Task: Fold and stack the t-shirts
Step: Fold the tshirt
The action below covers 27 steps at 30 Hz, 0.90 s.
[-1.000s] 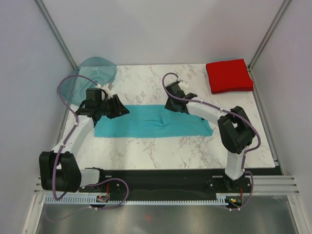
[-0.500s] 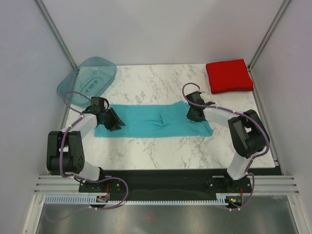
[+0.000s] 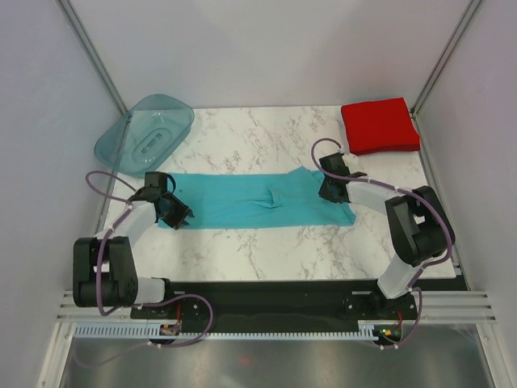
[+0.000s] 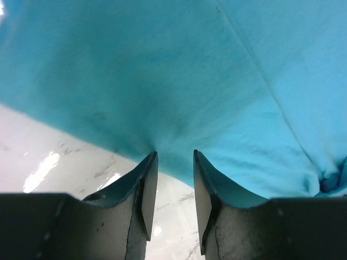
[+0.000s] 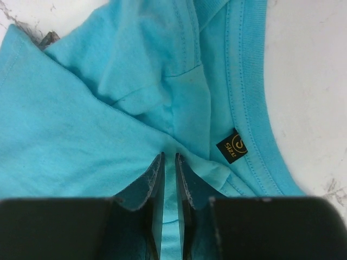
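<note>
Far left, at the rear corner of the white marbled surface point(image 3: 242, 259): a translucent teal hard plastic tray point(image 3: 145, 133). Nearer, the left gripper point(image 4: 172, 157), low at the left end of a turquoise cloth short-sleeved shirt point(image 3: 258, 202), jaws partly apart astride its hem, cloth puckered at the tips; clamped or not, cannot tell. Shirt spread as a long flat strip across the middle. At its right end, beside the collar and black size label point(image 5: 232, 146), the right gripper point(image 5: 169, 157), jaws narrow, pinching a fold of turquoise cloth. Rear right corner: a bright red cloth shirt point(image 3: 380, 125), folded square, well apart from the turquoise one
</note>
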Available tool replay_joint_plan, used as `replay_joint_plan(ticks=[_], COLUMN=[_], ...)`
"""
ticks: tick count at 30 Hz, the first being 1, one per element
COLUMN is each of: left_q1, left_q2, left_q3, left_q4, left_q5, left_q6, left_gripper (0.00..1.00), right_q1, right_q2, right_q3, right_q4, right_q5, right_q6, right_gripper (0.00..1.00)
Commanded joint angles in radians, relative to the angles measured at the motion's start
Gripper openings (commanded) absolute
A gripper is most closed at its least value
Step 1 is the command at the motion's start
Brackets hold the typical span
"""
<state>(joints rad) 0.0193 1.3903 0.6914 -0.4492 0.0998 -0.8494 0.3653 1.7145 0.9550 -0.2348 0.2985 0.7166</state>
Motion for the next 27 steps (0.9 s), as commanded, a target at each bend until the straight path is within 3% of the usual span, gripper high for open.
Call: replay_joint_plan(ticks=[1, 6, 12, 20, 27], left_q1=[0.008, 0.008, 0.018, 0.126, 0.172], left_q2=[-0.14, -0.223, -0.151, -0.022, -0.148], left_q3=[0.016, 0.121, 0.178, 0.165, 0.152], left_q4=[-0.048, -0.054, -0.052, -0.054, -0.054], left_q5=[-0.097, -0.083, -0.042, 0.009, -0.048], left_q6=[-0.077, 0.004, 0.076, -0.02, 0.035], left_gripper=[0.41, 0.41, 0.42, 0.37, 0.38], right_q1=[-0.008, -0.009, 0.02, 0.02, 0.003], right_q2=[-0.038, -0.026, -0.015, 0.059, 0.155], right_q3=[0.017, 0.056, 0.106, 0.148, 0.206], right_q4=[-0.032, -0.047, -0.028, -0.026, -0.009], right_q5=[0.045, 0.045, -0.016, -0.009, 0.028], right_q6=[-0.011, 0.092, 0.127, 0.193, 0.097], right_gripper=[0.21, 0.25, 0.24, 0.24, 0.24])
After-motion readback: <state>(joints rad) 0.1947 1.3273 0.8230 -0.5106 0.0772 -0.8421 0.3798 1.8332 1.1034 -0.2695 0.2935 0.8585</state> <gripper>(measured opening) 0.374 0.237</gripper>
